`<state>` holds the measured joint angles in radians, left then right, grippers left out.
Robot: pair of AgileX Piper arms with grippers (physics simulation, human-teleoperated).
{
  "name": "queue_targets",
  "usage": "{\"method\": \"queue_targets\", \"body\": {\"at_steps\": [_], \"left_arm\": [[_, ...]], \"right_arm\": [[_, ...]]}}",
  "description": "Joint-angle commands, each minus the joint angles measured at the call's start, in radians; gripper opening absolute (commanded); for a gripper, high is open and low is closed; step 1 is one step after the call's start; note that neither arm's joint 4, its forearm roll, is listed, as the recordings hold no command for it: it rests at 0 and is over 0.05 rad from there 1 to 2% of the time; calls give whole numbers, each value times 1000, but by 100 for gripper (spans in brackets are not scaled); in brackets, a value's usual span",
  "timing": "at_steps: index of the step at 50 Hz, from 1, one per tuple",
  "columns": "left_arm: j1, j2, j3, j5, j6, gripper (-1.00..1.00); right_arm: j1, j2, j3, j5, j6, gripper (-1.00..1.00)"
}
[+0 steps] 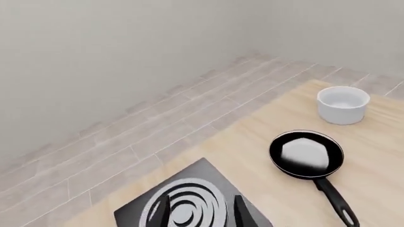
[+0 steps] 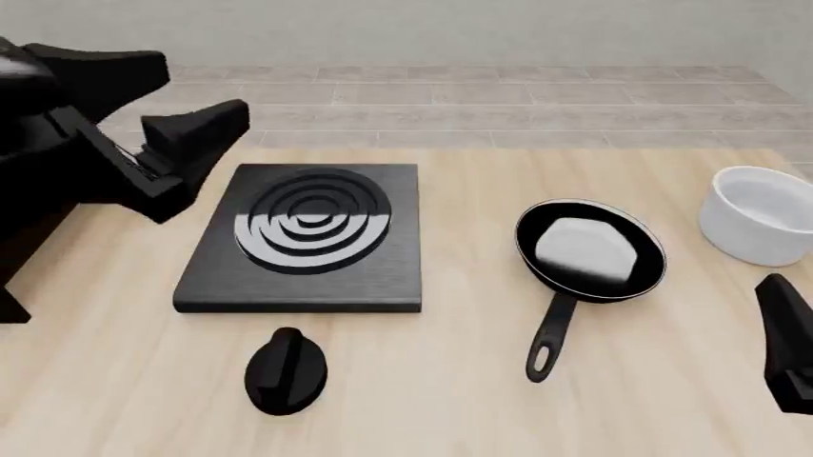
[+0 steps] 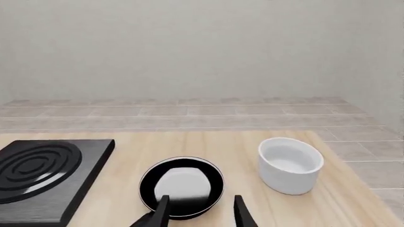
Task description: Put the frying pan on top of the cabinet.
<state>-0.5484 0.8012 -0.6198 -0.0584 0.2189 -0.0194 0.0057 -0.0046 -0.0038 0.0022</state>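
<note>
Right gripper (image 3: 200,210) (jaws parted, empty) sits nearer the frying pan (image 2: 589,249), whose handle points toward the near side and slightly left.

The left arm (image 2: 89,133) is matte black throughout, built of angular, blocky housings with chamfered edges and a faint grey sheen on top. Each gripper (image 3: 198,213) has two slim black tapered fingers. The right arm (image 2: 787,347) is also black.
</note>
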Motion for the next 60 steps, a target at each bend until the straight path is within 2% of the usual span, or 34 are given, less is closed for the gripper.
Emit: {"method": "queue_targets", "body": {"at_steps": [1, 3, 4, 9, 10, 14, 20, 30, 42, 51, 60], "left_arm": [[-88, 247, -149, 29, -14, 100], [-129, 287, -191, 66, -41, 100], [-128, 287, -194, 64, -23, 100], [-145, 379, -252, 93, -35, 100], [-150, 385, -251, 87, -18, 100], [-143, 455, -285, 100, -62, 100], [-178, 558, -320, 103, -86, 100], [-188, 680, -338, 74, -116, 100], [-186, 786, -401, 69, -157, 100], [-229, 888, -476, 77, -211, 100], [-249, 946, -512, 86, -255, 100]], "right_arm": [[-2, 1, 4, -9, -7, 100], [-2, 1, 4, -9, -7, 100], [-2, 1, 4, -9, -6, 100], [-2, 2, 4, -8, -5, 100], [-2, 1, 4, -8, -4, 100], [-1, -1, 4, -9, -8, 100], [2, -1, 4, -9, -12, 100], [2, -2, 4, -9, -18, 100], [3, -2, 4, -6, -20, 100], [3, -2, 4, -4, -19, 100], [2, -5, 4, -1, -16, 100]]}}
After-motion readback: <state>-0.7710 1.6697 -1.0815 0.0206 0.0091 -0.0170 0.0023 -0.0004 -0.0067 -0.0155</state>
